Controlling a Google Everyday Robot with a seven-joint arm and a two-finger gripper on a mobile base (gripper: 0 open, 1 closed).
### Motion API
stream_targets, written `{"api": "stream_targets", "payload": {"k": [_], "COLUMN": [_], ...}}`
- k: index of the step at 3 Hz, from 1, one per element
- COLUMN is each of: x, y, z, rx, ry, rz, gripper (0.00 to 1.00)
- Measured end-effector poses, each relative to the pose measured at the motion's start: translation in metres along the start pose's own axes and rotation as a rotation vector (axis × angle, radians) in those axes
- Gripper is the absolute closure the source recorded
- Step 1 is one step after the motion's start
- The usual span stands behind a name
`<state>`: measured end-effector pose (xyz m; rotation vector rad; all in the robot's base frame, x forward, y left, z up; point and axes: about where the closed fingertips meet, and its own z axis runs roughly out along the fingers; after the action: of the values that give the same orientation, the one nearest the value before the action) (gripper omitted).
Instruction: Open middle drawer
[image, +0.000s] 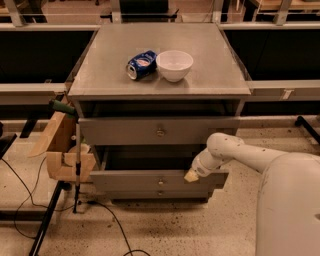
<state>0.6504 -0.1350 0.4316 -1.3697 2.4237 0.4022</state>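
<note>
- Speckled floor surrounds a grey cabinet; its worktop carries a white bowl and a blue can.
- Middle drawer, below the taller front, stands partly pulled out.
- Claw sits at its upper right edge; apart or together, I cannot tell.
- Stiff metal, probably heavy-sliding; the small centre knob or the top lip offers a hold.

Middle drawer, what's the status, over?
Gripper at middle drawer front's top edge, right of its knob. Drawer stands partly out. Nothing seen blocking it.
</note>
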Motion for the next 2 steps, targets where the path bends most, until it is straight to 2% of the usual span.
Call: {"api": "stream_targets", "payload": {"k": [1,2], "x": [0.0061,0.0073], "y": [0.0115,0.0140], "z": [0.0008,0.0002], "rx": [-0.030,-0.034], "ry": [0.013,0.016], "rz": [-0.015,-0.018], "gripper": [0.75,0.45]}}
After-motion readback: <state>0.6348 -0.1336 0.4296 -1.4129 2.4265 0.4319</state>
